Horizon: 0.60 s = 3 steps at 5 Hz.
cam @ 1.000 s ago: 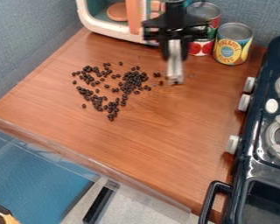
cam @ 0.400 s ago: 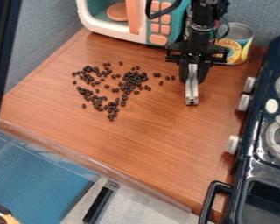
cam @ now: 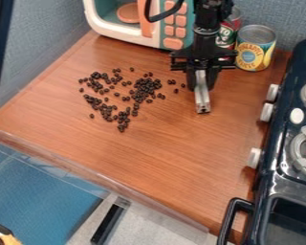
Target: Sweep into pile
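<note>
"In the camera view, what have your jaws (cam: 202,85) got?"

"They're closed on a silvery bar (cam: 202,101) jutting below them. The dark beans (cam: 145,88) lie scattered on the table (cam: 175,148) to one side of my jaws, a few strays near."

"Handling?"

"Light, hard, likely to roll. I'd not pinch them; I'd grip the bar's upper end and push gently."
</note>
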Tool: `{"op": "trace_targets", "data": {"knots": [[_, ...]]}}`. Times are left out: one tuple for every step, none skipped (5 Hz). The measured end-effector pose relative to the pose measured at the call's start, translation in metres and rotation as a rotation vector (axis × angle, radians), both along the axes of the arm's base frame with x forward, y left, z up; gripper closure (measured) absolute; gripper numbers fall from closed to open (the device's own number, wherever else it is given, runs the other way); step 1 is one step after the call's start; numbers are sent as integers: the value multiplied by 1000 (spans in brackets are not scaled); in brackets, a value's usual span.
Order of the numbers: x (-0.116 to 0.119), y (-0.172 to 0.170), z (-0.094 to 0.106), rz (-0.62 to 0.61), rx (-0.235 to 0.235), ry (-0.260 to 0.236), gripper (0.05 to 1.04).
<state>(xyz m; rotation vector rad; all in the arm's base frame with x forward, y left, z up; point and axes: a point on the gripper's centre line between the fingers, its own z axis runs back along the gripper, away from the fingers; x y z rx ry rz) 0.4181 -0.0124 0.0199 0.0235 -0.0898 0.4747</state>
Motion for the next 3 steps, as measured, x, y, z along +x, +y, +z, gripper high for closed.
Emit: {"op": "trace_targets", "data": {"knots": [[-10, 25, -1, 39, -15, 9, 724], [-19, 37, -1, 45, -5, 5, 724], [-31, 49, -2, 40, 10, 10, 724]]}}
